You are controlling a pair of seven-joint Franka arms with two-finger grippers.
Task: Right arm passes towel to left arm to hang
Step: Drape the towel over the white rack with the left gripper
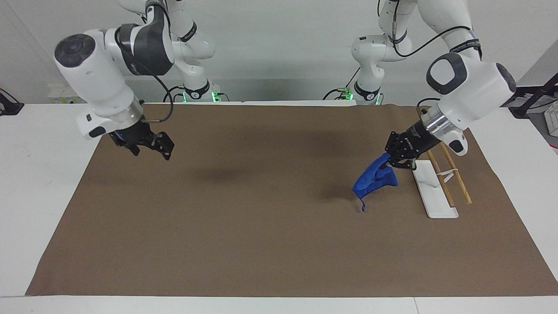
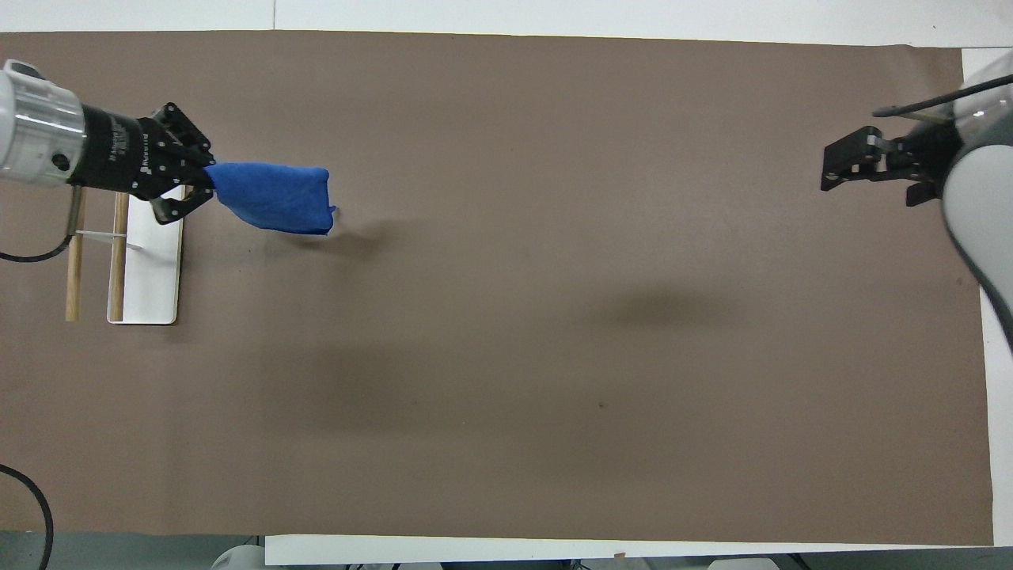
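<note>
Your left gripper's fingers [image 2: 187,199] are pinched tight on one gathered corner of the towel [image 1: 374,179], and nothing else touches the cloth. From that pinch the blue towel [image 2: 273,196] trails away toward the middle of the brown mat [image 1: 261,226]: in the overhead view it stretches out flat from the fingertips, and in the facing view it droops below them, a small loop dangling at its lowest end, clear of the mat with its shadow just beneath.

Take the white rack [image 1: 431,188] as your landmark. The left gripper [image 1: 399,157] hangs in the air over the end of the rack's base that lies farther from the robots, at its inner edge, so the towel hangs just beside the rack, on the side facing the mat's centre. The rack's two wooden rods [image 1: 453,174] run along its length; the towel is not on either rod. In the overhead view the same rack [image 2: 150,269] shows under and past the gripper's wrist.

Your right gripper [image 1: 148,144] is well apart from the rack, up over the mat's edge at the right arm's end of the table. Its fingers [image 2: 851,162] hold nothing and stand wide open.
</note>
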